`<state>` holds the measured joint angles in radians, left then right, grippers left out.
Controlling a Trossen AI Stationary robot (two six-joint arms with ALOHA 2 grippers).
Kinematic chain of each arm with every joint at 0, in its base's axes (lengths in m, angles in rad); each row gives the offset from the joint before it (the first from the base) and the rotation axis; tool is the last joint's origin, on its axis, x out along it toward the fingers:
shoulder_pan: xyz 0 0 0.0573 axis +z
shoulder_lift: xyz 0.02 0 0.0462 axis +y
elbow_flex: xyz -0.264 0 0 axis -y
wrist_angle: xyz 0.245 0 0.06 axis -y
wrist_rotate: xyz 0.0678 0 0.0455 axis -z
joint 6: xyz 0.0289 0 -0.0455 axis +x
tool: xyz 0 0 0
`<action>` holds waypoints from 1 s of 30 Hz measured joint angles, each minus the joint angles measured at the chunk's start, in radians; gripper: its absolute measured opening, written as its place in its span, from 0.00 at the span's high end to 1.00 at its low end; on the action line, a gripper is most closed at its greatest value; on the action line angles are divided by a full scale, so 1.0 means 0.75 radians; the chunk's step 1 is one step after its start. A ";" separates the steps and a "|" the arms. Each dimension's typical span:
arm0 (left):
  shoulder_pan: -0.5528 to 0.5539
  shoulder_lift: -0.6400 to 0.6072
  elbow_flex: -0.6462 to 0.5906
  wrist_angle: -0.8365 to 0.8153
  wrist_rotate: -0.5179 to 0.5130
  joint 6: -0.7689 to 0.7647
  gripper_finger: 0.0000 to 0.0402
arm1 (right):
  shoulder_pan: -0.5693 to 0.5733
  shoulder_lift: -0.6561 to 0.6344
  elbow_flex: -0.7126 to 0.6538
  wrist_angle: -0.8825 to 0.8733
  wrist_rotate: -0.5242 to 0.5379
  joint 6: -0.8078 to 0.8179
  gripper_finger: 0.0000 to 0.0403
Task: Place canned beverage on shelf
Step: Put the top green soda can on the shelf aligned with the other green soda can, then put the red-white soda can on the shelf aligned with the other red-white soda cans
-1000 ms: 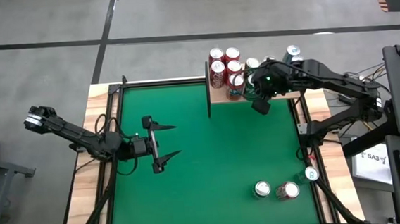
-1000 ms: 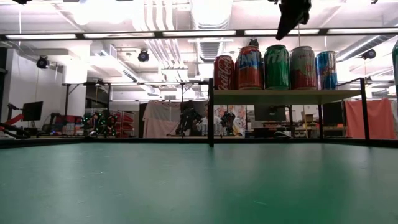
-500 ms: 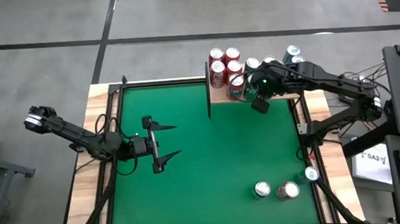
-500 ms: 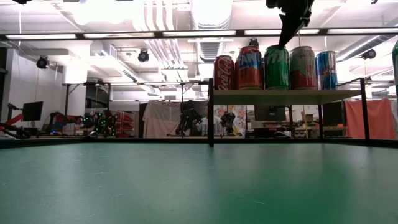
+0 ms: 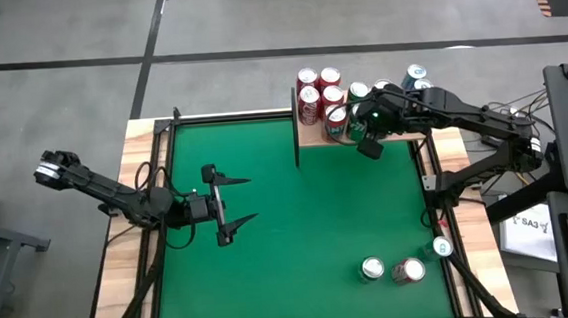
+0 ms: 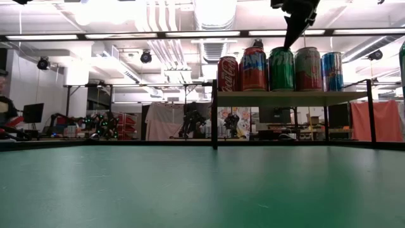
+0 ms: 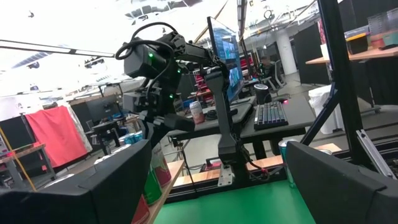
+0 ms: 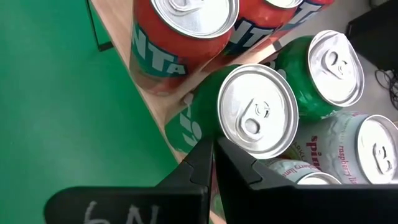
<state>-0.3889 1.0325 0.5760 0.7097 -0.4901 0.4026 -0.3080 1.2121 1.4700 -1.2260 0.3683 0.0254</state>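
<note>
right end effector [image 8: 213, 163] clenched, empty, above green can [image 8: 255, 112] | green can upright at front edge of shelf [image 5: 314, 136] beside other cans | advice: lift straight up, avoid clipping its rim | left end effector [image 5: 235, 201] spread, idle over tabletop [image 5: 290, 239]

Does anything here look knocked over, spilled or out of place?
Nothing looks spilled or toppled. The drink cans on the small light-wood shelf stand upright. The green can sits close to the shelf's front edge, with the right gripper, fingers shut, just above it.
</note>
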 joint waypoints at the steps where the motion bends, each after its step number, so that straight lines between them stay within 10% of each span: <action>1: 0.000 0.000 0.000 0.000 0.000 0.000 0.12 | 0.000 -0.001 0.000 0.003 -0.001 0.000 0.98; 30: 0.000 0.007 0.000 0.002 0.001 -0.016 0.12 | 0.520 -0.019 0.193 0.053 -0.101 0.576 0.98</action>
<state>-0.3889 1.0379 0.5758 0.7113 -0.4891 0.3905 0.0817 1.1980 1.6150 -1.1865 0.2925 0.4576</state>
